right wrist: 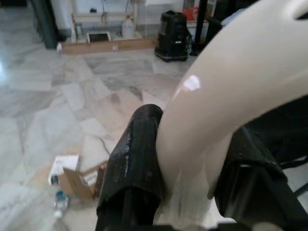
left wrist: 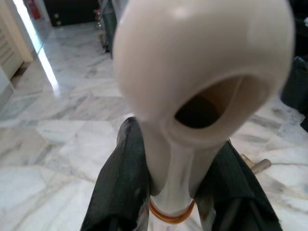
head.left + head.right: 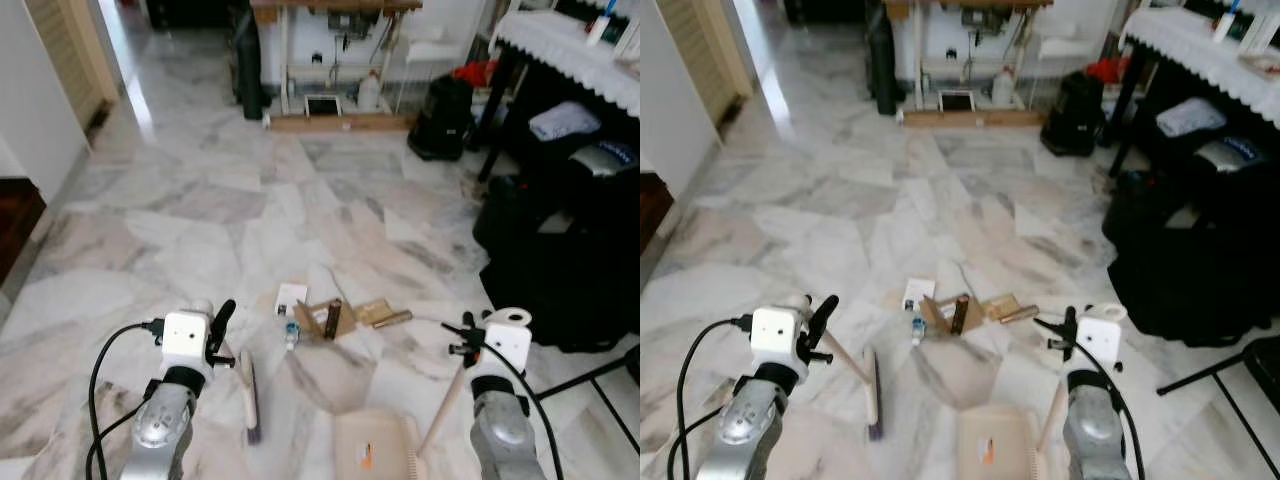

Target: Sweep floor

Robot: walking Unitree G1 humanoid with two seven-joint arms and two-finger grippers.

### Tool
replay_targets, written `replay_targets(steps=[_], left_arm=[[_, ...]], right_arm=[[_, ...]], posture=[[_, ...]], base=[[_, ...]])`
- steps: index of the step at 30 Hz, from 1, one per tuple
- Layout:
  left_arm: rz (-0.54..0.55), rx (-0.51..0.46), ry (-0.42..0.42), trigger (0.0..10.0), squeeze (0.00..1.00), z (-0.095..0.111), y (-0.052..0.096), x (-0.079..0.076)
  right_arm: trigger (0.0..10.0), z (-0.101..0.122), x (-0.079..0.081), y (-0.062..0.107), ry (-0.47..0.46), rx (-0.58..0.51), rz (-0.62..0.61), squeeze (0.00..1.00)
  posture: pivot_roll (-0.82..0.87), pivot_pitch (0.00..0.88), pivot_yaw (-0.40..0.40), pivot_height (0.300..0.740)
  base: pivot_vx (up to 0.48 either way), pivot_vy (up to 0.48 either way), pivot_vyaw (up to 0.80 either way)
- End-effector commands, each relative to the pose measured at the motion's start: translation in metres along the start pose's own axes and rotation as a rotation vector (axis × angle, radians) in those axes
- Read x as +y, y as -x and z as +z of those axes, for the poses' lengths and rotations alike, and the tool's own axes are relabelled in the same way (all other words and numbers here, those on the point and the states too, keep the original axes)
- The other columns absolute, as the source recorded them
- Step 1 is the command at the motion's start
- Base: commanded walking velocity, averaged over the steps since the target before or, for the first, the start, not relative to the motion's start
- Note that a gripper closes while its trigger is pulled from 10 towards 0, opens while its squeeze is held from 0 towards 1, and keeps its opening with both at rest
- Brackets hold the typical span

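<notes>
Nearest in, the left gripper (image 2: pixel 168 192) is clamped on the cream handle of the brush (image 3: pixel 248 395), whose bristle head rests on the marble floor (image 3: pixel 200 200) just below and inboard of it. The right gripper (image 1: pixel 187 187) is squeezed around the pale handle of the dustpan (image 3: pixel 372 448), the pan lying flat between the two grippers. Just ahead of both sits the litter: torn cardboard (image 3: pixel 325 318), a small bottle (image 3: pixel 291 333), a white card (image 3: pixel 291 296). Well beyond the right gripper stand dark bags (image 3: pixel 560 260) and a lace-covered table (image 3: pixel 570 50).
</notes>
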State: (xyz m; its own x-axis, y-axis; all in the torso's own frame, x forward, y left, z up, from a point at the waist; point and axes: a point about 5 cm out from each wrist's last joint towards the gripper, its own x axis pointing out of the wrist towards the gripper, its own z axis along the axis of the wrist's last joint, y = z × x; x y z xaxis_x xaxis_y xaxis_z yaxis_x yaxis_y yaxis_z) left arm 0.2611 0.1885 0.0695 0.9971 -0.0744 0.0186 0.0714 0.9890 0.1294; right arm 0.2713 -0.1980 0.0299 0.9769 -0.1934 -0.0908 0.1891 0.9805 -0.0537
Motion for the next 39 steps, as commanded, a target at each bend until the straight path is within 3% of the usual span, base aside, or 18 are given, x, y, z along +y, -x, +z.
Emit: replay_targets(steps=[1, 12, 28, 39], left_arm=[[-0.013, -0.040, -0.008, 10.0, 0.00, 0.008, -0.004, -0.004], [-0.017, -0.037, -0.011, 10.0, 0.00, 0.008, -0.005, -0.005], [-0.009, -0.016, 0.001, 10.0, 0.00, 0.004, -0.005, -0.007], [0.064, -0.111, -0.084, 10.0, 0.00, 0.021, -0.008, 0.005]], right_arm=[[10.0, 0.004, -0.007, -0.001, -0.002, -0.019, -0.022, 0.00], [10.0, 0.004, -0.006, -0.001, -0.003, -0.023, -0.017, 0.00], [10.0, 0.007, -0.003, -0.002, -0.006, -0.036, -0.005, 0.00], [10.0, 0.015, -0.008, -0.004, -0.006, -0.083, -0.034, 0.00]], posture=[[-0.06, 0.043, -0.024, 0.740], [-0.06, 0.042, -0.023, 0.740], [-0.06, 0.026, -0.026, 0.740], [-0.06, 0.025, -0.029, 0.740]], base=[[0.281, 0.000, 0.00], [0.282, 0.000, 0.00], [0.000, 0.000, 0.00], [0.000, 0.000, 0.00]])
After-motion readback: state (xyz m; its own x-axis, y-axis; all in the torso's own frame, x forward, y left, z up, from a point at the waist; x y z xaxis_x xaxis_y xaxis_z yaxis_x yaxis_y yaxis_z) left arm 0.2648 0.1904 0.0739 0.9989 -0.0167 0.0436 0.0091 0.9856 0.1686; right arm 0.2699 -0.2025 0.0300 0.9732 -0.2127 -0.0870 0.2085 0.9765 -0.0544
